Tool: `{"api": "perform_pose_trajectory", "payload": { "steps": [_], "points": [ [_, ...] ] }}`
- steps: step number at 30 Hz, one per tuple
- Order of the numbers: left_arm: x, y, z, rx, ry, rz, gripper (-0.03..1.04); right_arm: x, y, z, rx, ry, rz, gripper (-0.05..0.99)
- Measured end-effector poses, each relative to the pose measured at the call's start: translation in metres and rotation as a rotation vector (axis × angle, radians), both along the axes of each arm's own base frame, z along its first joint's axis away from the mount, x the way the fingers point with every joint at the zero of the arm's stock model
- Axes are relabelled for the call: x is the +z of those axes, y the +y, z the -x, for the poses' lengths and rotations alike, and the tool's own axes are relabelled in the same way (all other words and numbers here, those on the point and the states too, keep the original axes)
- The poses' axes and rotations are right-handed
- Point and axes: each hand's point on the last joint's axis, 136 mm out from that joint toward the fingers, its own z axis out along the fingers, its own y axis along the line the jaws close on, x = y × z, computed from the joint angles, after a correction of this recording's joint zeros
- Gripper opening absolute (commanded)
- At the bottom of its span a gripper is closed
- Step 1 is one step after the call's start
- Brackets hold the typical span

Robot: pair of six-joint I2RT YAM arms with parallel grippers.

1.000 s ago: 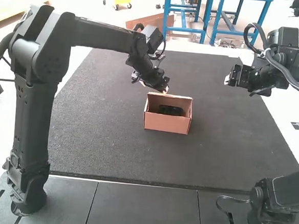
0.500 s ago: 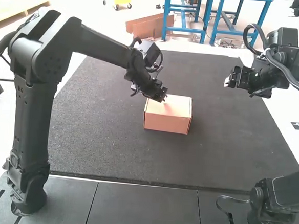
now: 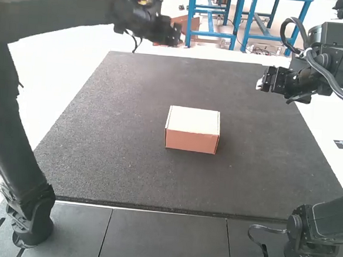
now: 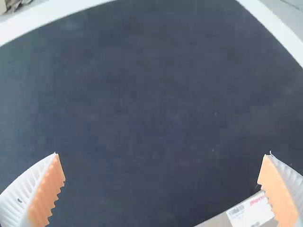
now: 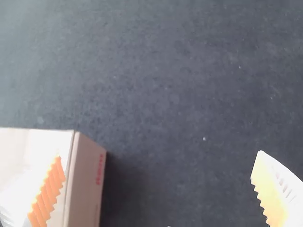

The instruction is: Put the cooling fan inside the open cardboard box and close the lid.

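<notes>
Jaws on both arms are hanging spread and empty, the left lifting clear of the now-shut box (image 3: pixel 192 129), task looking done.

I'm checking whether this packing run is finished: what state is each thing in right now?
Small brown cardboard box: lid shut, standing on the black mat.
Left gripper, white and ribbed: open, empty.
Right gripper, white and ribbed: open, empty.

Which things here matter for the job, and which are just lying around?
Job: box, lid shut; left gripper, open; right gripper, open.
Lying about: mat; small tag right of the mat.
</notes>
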Motion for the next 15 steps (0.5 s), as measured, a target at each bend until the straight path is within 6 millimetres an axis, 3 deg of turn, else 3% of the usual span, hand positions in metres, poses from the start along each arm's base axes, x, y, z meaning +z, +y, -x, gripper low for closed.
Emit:
{"api": "perform_pose_trajectory", "payload": {
  "steps": [3,5,11,15],
  "points": [
    [0.043,0.019,0.017,-0.003,-0.094,0.015,0.97,0.003,0.001,0.001,0.005,-0.008,-0.003,0.91],
    [0.047,0.028,0.031,-0.037,-0.115,-0.02,0.97,0.018,0.001,-0.002,0.015,-0.071,0.002,0.91],
    [0.041,0.054,0.063,-0.045,-0.206,-0.024,0.97,0.087,0.002,0.001,0.046,-0.384,0.038,0.91],
    [0.069,0.09,0.092,0.06,-0.425,0.044,0.97,0.09,-0.003,0.014,0.03,-0.475,0.057,0.91]
  ]
}}
